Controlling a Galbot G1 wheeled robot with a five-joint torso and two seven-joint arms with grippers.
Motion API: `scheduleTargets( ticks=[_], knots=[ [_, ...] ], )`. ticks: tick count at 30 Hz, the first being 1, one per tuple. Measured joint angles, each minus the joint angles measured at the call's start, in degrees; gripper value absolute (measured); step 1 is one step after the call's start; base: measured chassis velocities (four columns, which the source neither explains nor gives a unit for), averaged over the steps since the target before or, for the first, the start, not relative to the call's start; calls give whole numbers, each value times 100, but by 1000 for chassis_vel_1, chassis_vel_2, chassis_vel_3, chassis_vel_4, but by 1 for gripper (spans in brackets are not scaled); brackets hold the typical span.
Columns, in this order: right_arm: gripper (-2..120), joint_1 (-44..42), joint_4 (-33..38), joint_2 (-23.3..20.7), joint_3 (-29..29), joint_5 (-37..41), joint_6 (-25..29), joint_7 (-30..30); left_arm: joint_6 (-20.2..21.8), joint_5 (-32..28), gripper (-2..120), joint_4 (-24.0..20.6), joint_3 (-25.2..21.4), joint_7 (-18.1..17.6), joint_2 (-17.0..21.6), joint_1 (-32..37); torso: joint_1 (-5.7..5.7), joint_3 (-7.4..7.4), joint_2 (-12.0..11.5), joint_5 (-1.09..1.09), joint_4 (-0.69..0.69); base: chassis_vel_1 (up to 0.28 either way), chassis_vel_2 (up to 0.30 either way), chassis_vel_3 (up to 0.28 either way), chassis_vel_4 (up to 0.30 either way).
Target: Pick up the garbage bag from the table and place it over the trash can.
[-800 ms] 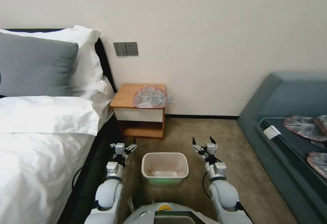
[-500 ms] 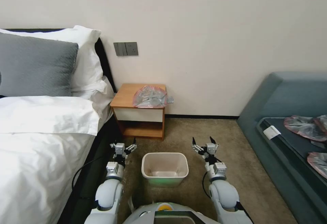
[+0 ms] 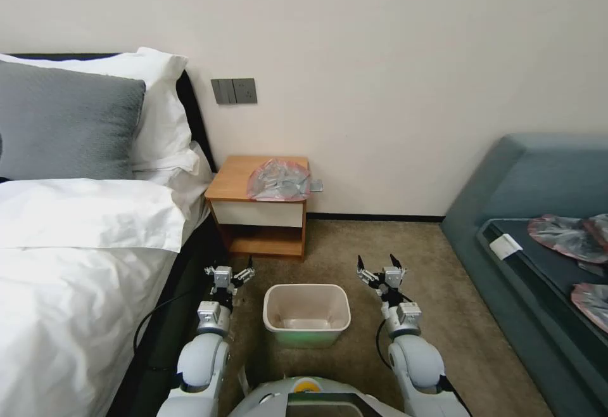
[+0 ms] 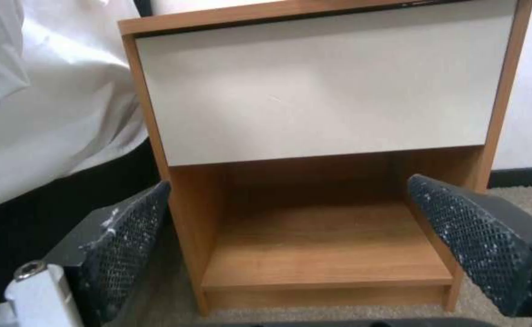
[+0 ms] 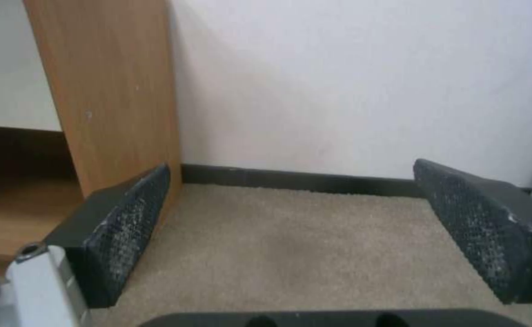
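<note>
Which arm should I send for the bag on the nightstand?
Probably the right. The bag lies on the right half of the nightstand, overhanging that edge. The right pincer is open with clear carpet ahead. The left pincer, also open, is hemmed in by the bed.

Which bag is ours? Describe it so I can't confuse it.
Beside the bed stands a small light-brown wooden nightstand. On its top, toward the right side, lies the crumpled translucent grey garbage bag with a pink-red rim, unlike the similar bags on the blue sofa.
</note>
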Motion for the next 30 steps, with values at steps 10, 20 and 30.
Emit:
scheduleTargets(
  ticks=[10,20,30],
  knots=[
    [100,0,0,0,0,0,0,0,0,0,100,0,0,0,0,0,0,0,0,0,0,0,0,0,0],
    [100,-39,88,12,17,4,-34,-7,18,-11,100,-77,-17,-3,0,39,0,0,0,0,0,0,0,0,0],
    [100,-542,1432,249,297,139,-550,-154,310,-201,100,-1255,-361,-128,-13,572,0,0,0,0,0,0,0,0,0]
  ],
)
